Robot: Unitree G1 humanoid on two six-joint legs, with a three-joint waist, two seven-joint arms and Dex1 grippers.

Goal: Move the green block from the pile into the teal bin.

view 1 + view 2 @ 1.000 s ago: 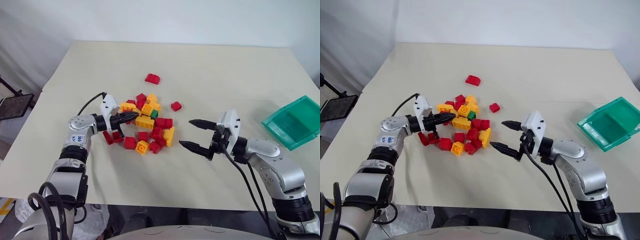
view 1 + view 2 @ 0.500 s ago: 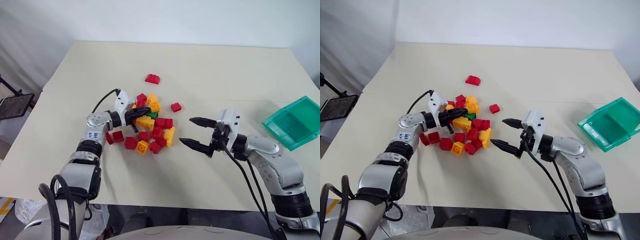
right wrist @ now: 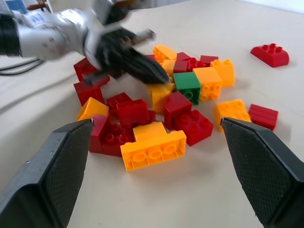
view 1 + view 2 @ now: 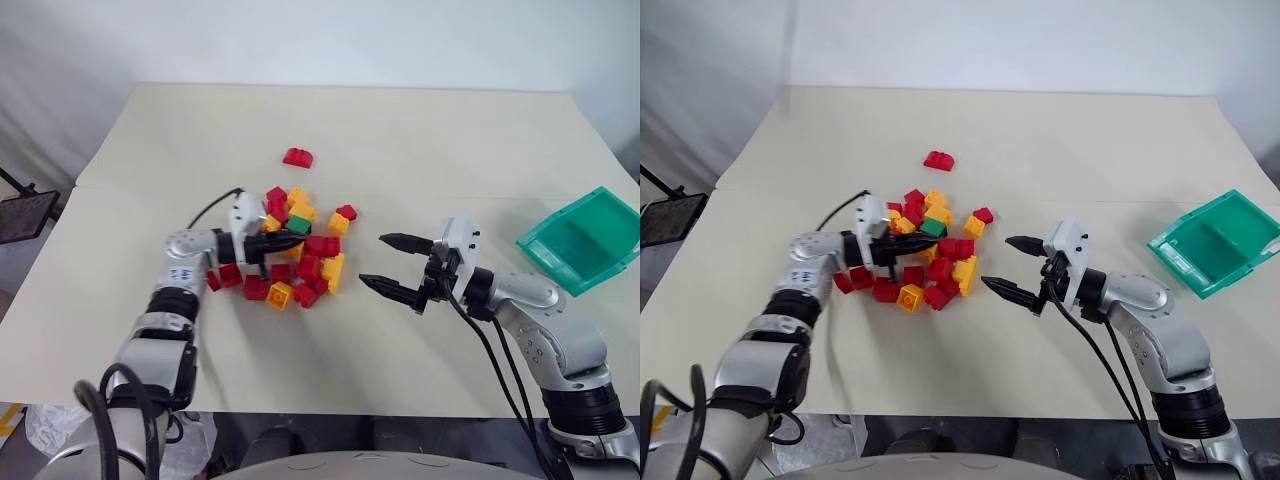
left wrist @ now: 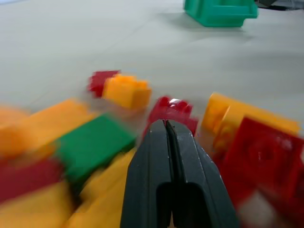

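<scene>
Green block (image 4: pixel 298 225): one; teal bin (image 4: pixel 580 240): one; pile (image 4: pixel 290 255): maybe twenty.

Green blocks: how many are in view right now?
1. The green block sits on the far side of the pile, just past the shut left gripper. Others could be buried under the bricks.

Beige table (image 4: pixel 400 140), lone red brick (image 4: pixel 297 157) lying apart, white wall (image 4: pixel 350 40) behind

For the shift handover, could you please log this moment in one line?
left gripper: shut, in pile | green block: in pile, unheld | right gripper: open, empty | bin: empty
</scene>
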